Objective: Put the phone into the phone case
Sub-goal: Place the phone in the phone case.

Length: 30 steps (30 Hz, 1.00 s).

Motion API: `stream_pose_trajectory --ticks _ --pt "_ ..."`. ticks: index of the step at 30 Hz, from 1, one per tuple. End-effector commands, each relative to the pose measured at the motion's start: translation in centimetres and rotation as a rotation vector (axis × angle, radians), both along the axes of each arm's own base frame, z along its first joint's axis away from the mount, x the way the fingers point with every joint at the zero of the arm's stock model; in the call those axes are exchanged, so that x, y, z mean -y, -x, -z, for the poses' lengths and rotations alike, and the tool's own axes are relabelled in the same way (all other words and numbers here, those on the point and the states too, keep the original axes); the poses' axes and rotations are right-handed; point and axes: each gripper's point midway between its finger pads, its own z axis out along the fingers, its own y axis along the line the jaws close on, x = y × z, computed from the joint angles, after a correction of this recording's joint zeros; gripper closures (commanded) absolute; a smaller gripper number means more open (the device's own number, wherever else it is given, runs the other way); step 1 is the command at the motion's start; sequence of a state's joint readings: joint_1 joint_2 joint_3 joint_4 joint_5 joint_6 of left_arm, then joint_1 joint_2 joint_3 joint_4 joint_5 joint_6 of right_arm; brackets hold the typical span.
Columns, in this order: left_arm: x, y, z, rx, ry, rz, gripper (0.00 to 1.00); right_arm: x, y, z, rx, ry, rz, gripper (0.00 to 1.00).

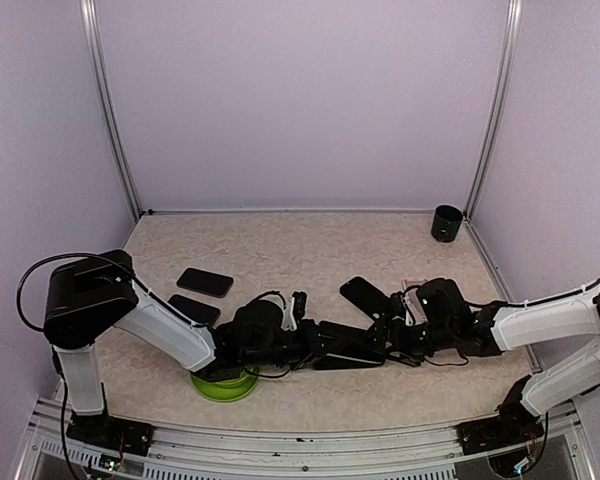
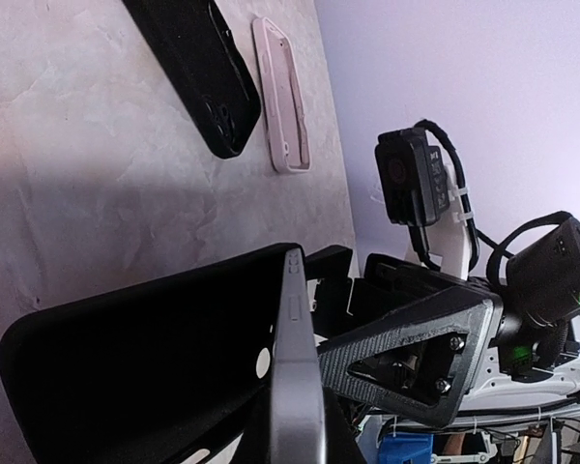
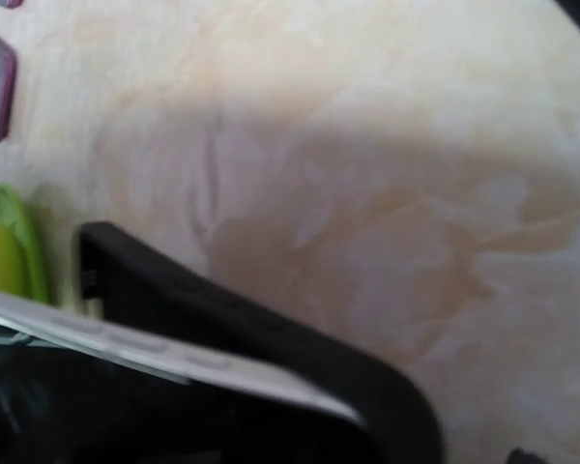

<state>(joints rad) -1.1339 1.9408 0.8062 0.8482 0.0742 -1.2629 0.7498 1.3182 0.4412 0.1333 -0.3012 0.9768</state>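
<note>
Left gripper (image 1: 318,346) clamped hard, low over mid-table, on the phone (image 2: 296,387); its own fingers are hidden beneath the load; the phone stands edge-on with the black phone case (image 2: 145,377) curled round one long side, so it looks only part seated; probably held off the surface so the other arm can work the free end; right gripper (image 1: 382,340) faces it nose to nose, jaws spread wide about the far end of the case; contact there cannot be made out, the right wrist view being blurred; beyond lie a spare black case (image 2: 198,68) and a pink case (image 2: 282,97) side by side, flat on the table (image 1: 310,250); two dark phones (image 1: 204,282) rest near the left arm; green disc (image 1: 225,387) sits under the left forearm; black cup (image 1: 446,222) in the far right corner, well apart; nothing lies between the grippers except the load, though the arms crowd each other.
</note>
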Motion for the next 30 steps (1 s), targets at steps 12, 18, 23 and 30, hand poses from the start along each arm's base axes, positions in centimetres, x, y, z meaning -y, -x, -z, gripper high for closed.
stream_pose_trajectory --ticks 12,18,23,30 --pt "1.1 0.7 -6.5 0.102 0.235 0.065 1.00 -3.0 -0.2 -4.5 0.122 -0.195 -0.132 0.04" --pt "0.8 0.3 -6.0 0.088 0.237 0.052 1.00 -3.3 0.2 -5.9 0.155 -0.244 -0.160 0.05" --pt "0.8 0.2 -5.4 0.071 0.231 0.054 1.00 -3.3 0.6 -7.0 0.192 -0.273 -0.185 0.07" --pt "0.6 -0.1 -4.5 0.058 0.209 0.049 1.00 -3.3 1.2 -7.6 0.200 -0.306 -0.212 0.07"
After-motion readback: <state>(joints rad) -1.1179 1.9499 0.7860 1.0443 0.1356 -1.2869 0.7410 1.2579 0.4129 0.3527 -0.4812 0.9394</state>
